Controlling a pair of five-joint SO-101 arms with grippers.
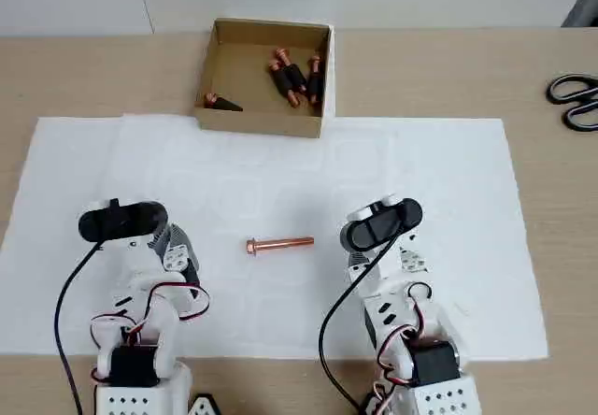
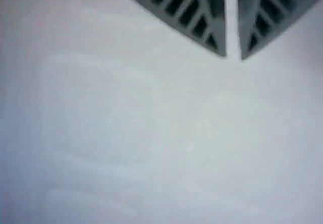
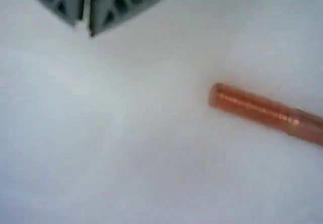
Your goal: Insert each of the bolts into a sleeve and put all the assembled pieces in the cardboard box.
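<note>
A bare copper bolt lies on the white paper sheet between the two arms, head toward the left arm. The right wrist view has its threaded end a short way off from my right gripper, which is shut on nothing just above the paper. My left gripper is also shut and holds nothing, over bare paper left of the bolt. At the back stands the cardboard box, which holds several bolts in black sleeves.
Black-handled scissors lie on the wooden table at the far right. The left arm and right arm stand near the front edge. The paper between the bolt and the box is bare.
</note>
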